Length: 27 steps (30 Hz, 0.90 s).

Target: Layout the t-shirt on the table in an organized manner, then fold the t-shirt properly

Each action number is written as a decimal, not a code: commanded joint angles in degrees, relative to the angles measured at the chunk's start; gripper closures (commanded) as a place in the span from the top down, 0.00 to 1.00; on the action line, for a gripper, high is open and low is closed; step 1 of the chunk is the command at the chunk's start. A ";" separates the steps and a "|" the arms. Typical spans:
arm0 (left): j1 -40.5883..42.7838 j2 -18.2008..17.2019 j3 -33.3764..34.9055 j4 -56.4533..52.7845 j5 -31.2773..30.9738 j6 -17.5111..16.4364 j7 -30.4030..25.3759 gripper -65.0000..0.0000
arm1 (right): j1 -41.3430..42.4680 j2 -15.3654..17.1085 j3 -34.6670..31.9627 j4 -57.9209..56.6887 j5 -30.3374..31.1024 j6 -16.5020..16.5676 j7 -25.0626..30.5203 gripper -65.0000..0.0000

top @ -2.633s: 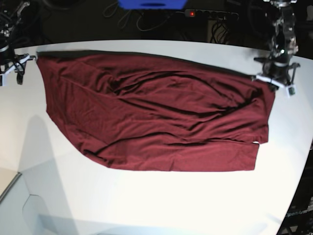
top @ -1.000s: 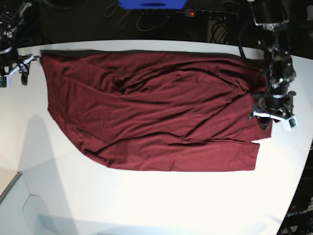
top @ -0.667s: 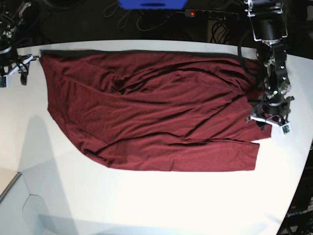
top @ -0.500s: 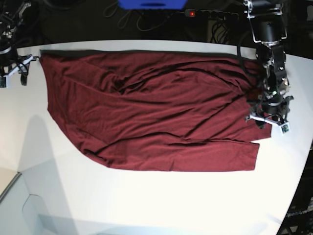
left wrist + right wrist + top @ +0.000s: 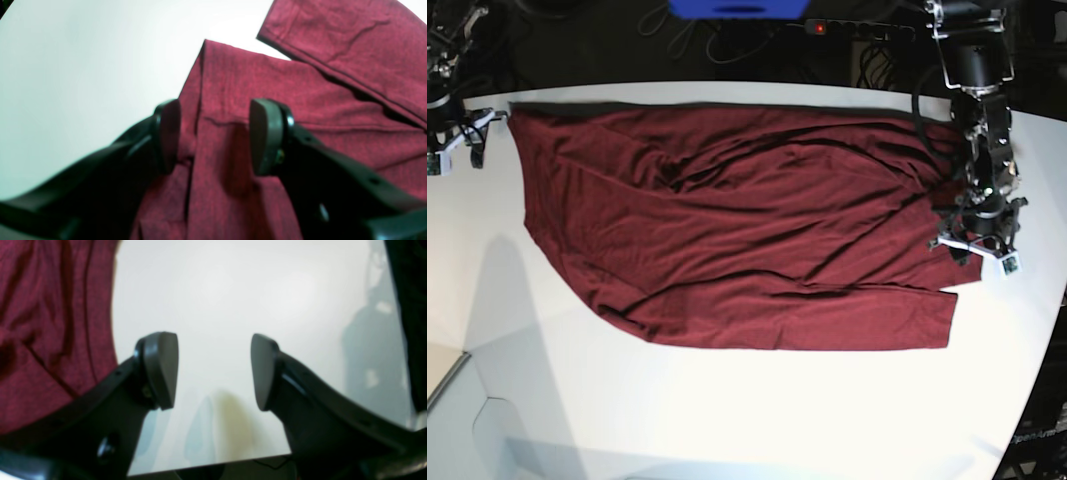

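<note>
The dark maroon t-shirt (image 5: 727,220) lies spread and wrinkled across the white table (image 5: 727,410). My left gripper (image 5: 975,255) hovers over the shirt's right edge, near the lower sleeve. In the left wrist view this gripper (image 5: 215,133) is open, and a folded edge of the t-shirt (image 5: 317,100) runs between its fingers above the table (image 5: 83,66). My right gripper (image 5: 457,138) sits just off the shirt's far left corner. The right wrist view shows the gripper (image 5: 213,370) open over bare table (image 5: 233,290), with the t-shirt (image 5: 40,323) to its left.
Beyond the table's far edge lie a power strip (image 5: 857,28) with a red light, a blue object (image 5: 737,8) and dark cables. The table's curved edge runs down the right side. A grey surface (image 5: 447,410) shows at the bottom left corner.
The left gripper came down from the shirt's far right corner along its right edge, then shifted slightly inward over the fabric. The right gripper edged back a little. The left gripper opened; the right stayed open.
</note>
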 commanded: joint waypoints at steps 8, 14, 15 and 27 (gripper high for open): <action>-1.07 -0.77 0.32 0.88 0.06 -0.19 -1.49 0.49 | 0.16 0.92 0.37 0.77 0.91 -0.23 1.39 0.53; -1.07 -0.77 2.87 -0.88 -0.02 -0.19 -1.49 0.49 | 0.16 0.92 0.37 0.77 0.91 -0.23 1.39 0.53; -1.07 -0.77 2.87 -1.50 -0.11 -0.19 -1.57 0.49 | 0.16 0.92 0.37 0.77 0.91 -0.23 1.39 0.53; -1.07 -0.86 2.52 1.84 0.06 -0.10 -1.57 0.49 | 0.16 0.92 0.64 0.77 0.91 -0.23 1.39 0.53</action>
